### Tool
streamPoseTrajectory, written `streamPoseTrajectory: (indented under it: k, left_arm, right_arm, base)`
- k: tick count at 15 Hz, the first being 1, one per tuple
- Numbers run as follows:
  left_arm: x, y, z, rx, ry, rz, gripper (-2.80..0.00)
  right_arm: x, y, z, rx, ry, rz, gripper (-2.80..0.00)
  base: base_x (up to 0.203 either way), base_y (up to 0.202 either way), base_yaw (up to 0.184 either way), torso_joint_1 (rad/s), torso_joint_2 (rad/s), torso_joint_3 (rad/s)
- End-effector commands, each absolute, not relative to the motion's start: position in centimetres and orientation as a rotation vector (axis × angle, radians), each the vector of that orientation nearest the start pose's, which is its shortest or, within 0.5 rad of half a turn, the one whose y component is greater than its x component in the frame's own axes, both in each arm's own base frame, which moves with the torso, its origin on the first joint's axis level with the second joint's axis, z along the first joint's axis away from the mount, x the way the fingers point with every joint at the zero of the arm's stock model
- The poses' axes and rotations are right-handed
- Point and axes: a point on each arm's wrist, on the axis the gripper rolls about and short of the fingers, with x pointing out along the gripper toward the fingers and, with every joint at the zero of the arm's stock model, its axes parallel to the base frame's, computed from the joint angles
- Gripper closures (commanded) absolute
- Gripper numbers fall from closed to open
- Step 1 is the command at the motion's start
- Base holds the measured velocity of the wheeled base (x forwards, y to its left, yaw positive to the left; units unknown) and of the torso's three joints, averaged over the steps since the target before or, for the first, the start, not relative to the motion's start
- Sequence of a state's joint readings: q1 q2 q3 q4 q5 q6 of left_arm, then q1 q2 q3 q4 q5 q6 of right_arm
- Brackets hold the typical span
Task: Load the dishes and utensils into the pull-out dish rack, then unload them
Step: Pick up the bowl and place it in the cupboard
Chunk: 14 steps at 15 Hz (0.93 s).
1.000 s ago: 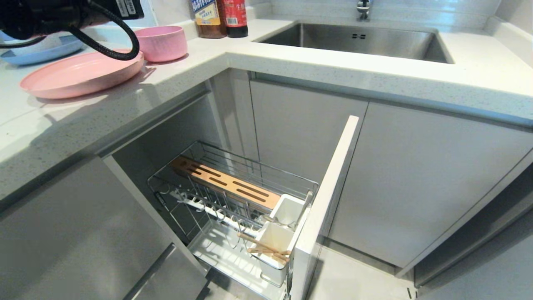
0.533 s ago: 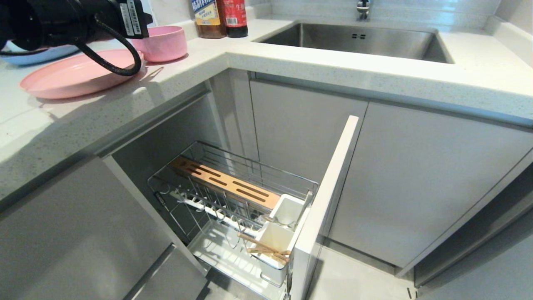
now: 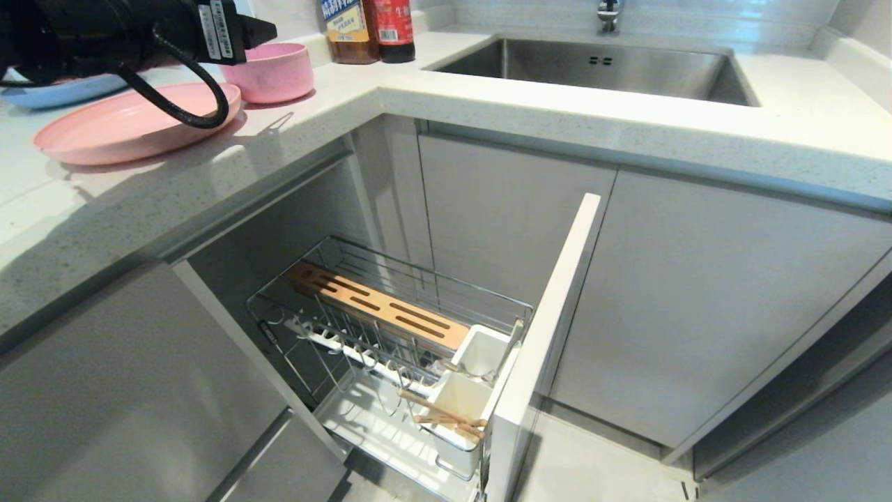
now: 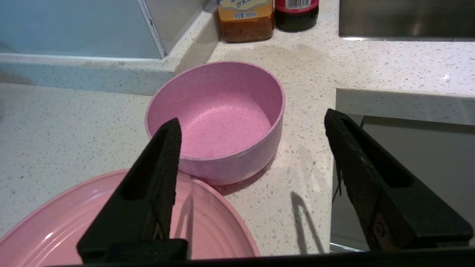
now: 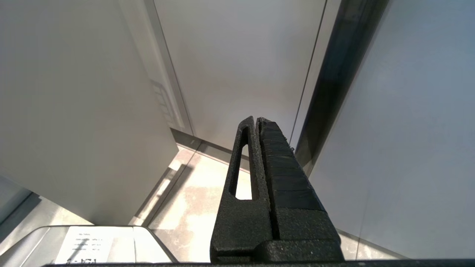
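My left pincer was shut and now gapes wide, holding nothing, over the pink bowl on the worktop. Bowl goes next, I think.

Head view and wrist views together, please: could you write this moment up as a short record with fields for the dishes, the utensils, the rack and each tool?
pink bowl: upright on the counter, empty
pink plate: on the counter, beside the bowl
chopsticks: leaning in a white utensil cup of the rack
fork: cannot tell
pull-out dish rack: pulled out, no dishes in it
left tool: open, above the counter edge next to the bowl, holding nothing
right tool: shut, empty, pointing at cabinet fronts
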<state>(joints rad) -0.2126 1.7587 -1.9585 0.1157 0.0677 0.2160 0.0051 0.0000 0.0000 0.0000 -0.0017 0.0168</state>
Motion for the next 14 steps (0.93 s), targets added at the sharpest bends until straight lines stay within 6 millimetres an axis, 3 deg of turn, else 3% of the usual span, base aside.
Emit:
streamPoseTrajectory:
  k: [1, 14]
  left_arm:
    - [30.9, -6.5, 41.1, 0.209, -0.096, -0.136, -2.80]
    - [32.2, -6.8, 40.2, 0.251, -0.081, -0.138, -2.80]
  right_arm:
    - [-2.3, 0.0, 7.5, 0.017, 0.002, 0.005, 0.00]
    - [-2.3, 0.0, 7.5, 0.017, 0.001, 0.005, 0.00]
  base:
    - [0.000, 0.000, 0.000, 0.000, 0.00, 0.000]
    - [0.000, 0.000, 0.000, 0.000, 0.00, 0.000]
